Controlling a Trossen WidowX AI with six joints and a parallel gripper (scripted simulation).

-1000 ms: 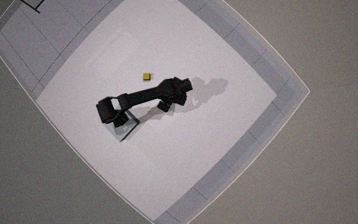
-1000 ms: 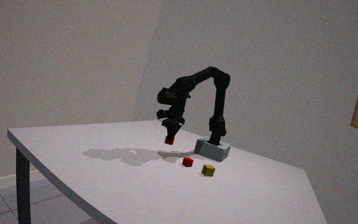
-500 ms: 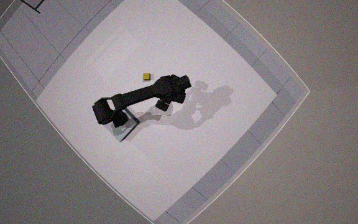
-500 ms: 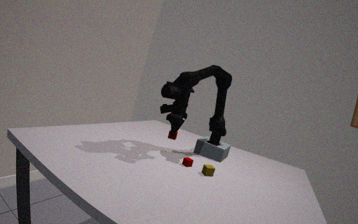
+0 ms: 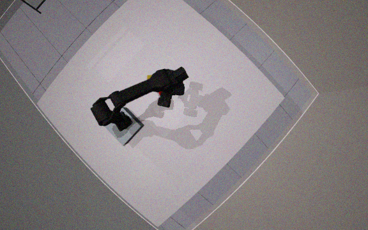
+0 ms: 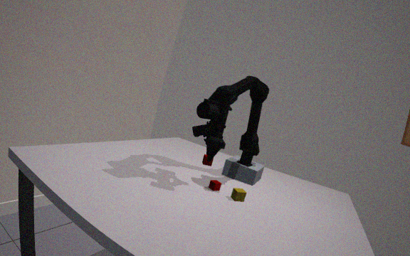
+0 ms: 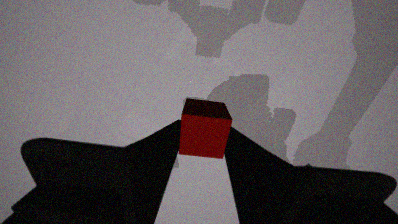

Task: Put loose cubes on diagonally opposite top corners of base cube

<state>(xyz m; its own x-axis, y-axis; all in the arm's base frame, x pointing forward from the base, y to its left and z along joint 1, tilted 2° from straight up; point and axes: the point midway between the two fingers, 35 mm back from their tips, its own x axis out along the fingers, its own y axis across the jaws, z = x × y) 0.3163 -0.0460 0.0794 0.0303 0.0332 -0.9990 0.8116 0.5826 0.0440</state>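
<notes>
Top view: black arm (image 5: pixel 139 91) reaches out from its grey mount (image 5: pixel 130 131) across the white table (image 5: pixel 203 166); a sliver of a red cube (image 5: pixel 160 93) shows beneath the wrist, a yellow cube (image 5: pixel 150 76) peeks out at its far edge.

Exterior view: gripper (image 6: pixel 209 158) points down, pinching the red cube (image 6: pixel 207 160) clear above the table (image 6: pixel 84 185). Second red cube (image 6: pixel 215 185) and yellow cube (image 6: pixel 238 194) rest on the table, below and beside the tool, near the mount (image 6: pixel 243 171).

Wrist view: both fingers press the flanks of the red cube (image 7: pixel 205 135), held level.
</notes>
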